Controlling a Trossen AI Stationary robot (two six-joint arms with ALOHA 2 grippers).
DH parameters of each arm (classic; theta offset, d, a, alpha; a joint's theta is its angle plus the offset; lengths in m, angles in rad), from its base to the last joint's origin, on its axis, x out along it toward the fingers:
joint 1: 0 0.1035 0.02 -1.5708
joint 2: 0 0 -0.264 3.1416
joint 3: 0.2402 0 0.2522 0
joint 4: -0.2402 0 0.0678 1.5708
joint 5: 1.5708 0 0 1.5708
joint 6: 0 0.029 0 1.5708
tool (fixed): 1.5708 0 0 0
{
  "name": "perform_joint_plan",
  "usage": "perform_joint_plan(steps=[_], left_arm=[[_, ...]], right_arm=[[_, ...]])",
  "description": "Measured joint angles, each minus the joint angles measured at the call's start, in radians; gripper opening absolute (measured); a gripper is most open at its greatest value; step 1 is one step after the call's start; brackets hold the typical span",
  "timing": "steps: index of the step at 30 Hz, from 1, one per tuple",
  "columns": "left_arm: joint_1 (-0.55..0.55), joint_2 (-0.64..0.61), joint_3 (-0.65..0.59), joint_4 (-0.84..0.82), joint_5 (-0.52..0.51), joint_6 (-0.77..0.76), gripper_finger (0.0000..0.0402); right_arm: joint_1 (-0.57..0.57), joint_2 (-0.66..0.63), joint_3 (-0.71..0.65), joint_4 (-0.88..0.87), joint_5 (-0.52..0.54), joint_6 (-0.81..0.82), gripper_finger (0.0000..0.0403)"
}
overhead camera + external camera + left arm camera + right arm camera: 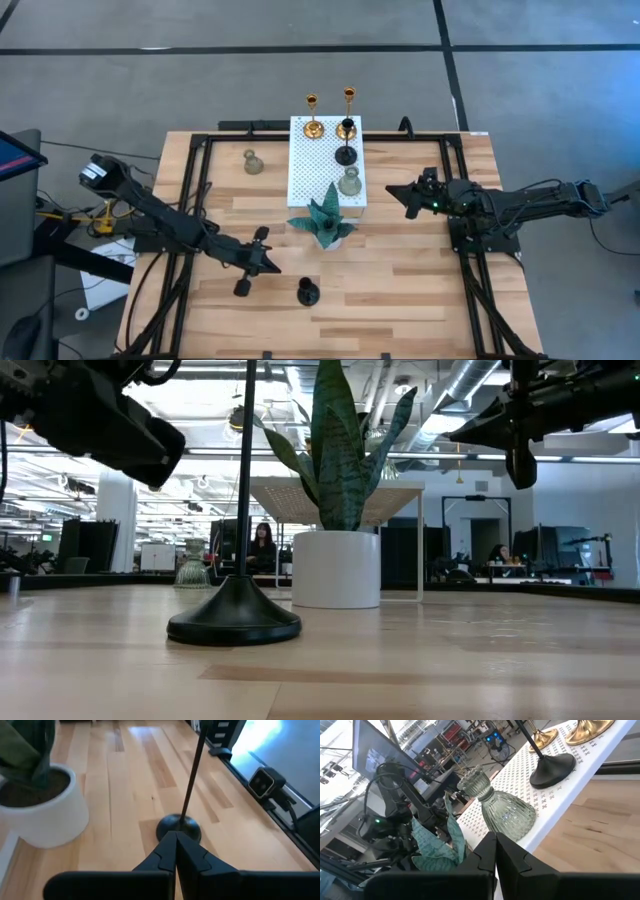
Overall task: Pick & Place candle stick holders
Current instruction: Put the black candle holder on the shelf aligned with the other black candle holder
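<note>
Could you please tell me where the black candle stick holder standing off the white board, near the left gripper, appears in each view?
High view: black holder on the bare wood, lower centre, just right of the shut left gripper.
Low view: left of centre, tall stem rising.
Left wrist view: centre, just beyond the fingertips.
Right wrist view: not in it.
Shared landmark: the potted plant, beside it in the low and left wrist views.
</note>
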Motion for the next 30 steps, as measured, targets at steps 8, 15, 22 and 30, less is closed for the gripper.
perform_joint_plan(steps=[8, 15, 22, 30], left_arm=[[0.002, 0.097, 0.000, 0.067, 0.000, 0.007, 0.0006], [0.002, 0.240, 0.000, 0.283, 0.001, 0.033, 0.0007], [0.023, 0.337, 0.000, 0.337, 0.007, 0.033, 0.0007], [0.030, 0.428, 0.000, 0.541, 0.069, 0.029, 0.0008]], right_arm=[[0.000, 0.000, 0.000, -0.004, 0.000, -0.008, 0.0000], [-0.001, 0.000, 0.000, -0.040, 0.002, -0.011, 0.0000], [-0.001, 0.000, 0.000, -0.073, 0.002, -0.011, 0.0000], [-0.001, 0.000, 0.000, -0.072, 0.003, -0.009, 0.0000]])
